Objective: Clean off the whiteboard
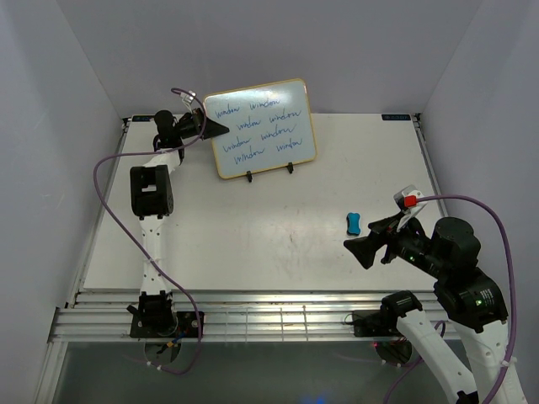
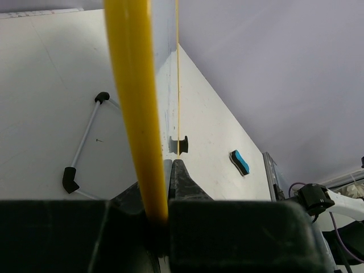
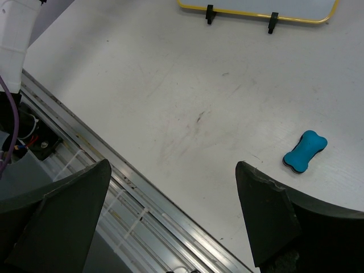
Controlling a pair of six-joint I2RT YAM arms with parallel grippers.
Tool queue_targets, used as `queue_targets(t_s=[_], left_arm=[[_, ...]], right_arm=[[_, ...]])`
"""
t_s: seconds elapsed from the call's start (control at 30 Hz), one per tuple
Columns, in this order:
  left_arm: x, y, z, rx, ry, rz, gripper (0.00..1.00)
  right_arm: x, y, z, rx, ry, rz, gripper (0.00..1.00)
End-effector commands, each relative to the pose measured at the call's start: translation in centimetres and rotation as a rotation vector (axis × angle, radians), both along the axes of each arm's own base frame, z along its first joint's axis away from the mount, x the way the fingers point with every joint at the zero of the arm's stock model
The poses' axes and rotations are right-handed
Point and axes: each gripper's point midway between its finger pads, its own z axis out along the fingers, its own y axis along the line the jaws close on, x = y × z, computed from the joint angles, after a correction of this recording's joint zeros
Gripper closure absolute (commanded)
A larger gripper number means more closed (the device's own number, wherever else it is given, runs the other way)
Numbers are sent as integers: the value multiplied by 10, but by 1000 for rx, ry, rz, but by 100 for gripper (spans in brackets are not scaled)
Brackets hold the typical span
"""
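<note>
The whiteboard [image 1: 263,128] stands tilted on a wire easel at the back of the table, covered with rows of blue handwriting. My left gripper [image 1: 221,128] is shut on its yellow-framed left edge [image 2: 133,102], seen edge-on in the left wrist view. A blue eraser [image 1: 354,223] lies on the table at the right; it also shows in the left wrist view [image 2: 239,162] and the right wrist view [image 3: 305,151]. My right gripper [image 1: 364,251] is open and empty, held above the table just in front of the eraser. The board's bottom edge [image 3: 256,14] shows at the top of the right wrist view.
The easel's black feet [image 1: 269,172] rest on the table under the board, and its rear wire leg [image 2: 85,139] stretches behind it. The table's metal front rail [image 3: 131,199] runs under my right gripper. Grey walls close in the back and both sides.
</note>
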Motion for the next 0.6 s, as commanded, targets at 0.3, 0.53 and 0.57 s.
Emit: queue_targets(t_s=[0.3,0.53,0.57], left_arm=[[-1,-3,90,-12,-302,64,100],[-2,-2,114,-23,-343,85,100],[-3,-3,118,-26,-349,83,100]], right_arm=[[-5,2,7,13,-29,27,2],[-5,2,5,7,-30,30,3],[-5,2,5,6,-29,29,4]])
